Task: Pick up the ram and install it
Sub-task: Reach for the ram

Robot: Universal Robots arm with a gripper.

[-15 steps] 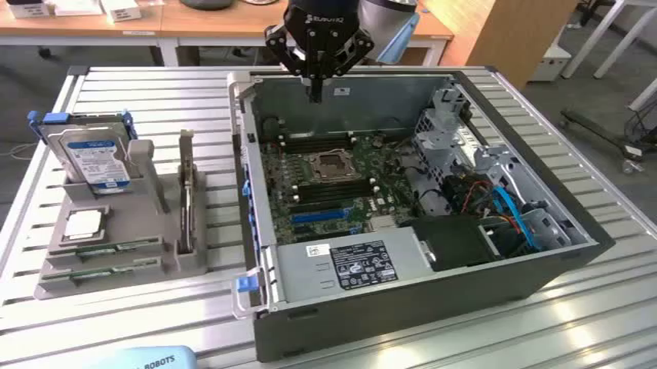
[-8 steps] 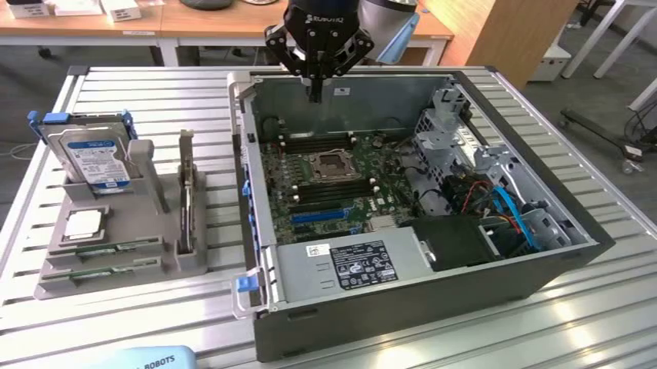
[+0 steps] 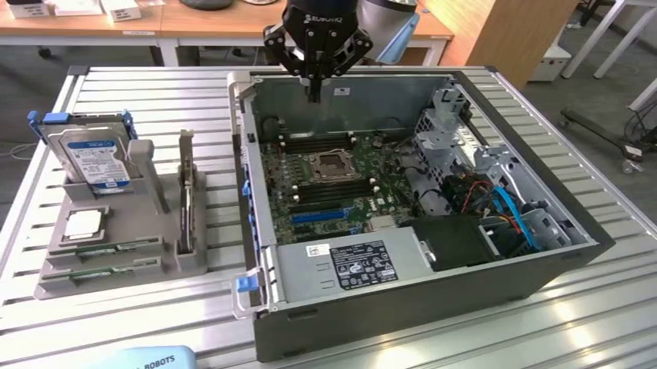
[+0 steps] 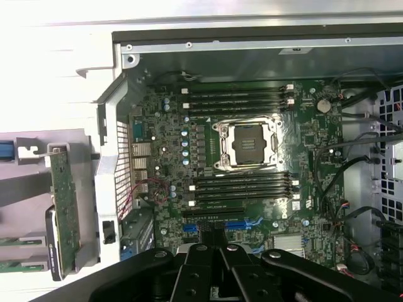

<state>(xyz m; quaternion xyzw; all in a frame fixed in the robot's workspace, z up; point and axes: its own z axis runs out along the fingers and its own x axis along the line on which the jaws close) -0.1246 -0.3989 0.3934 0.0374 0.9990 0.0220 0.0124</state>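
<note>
gripper closed above case, ram in tray

Matt grey metal computer case

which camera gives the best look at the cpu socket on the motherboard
The wrist view: it looks straight down on the cpu socket, so its metal frame and dark centre are plain. The exterior view shows the socket from an angle, deep inside the open computer case.
</note>
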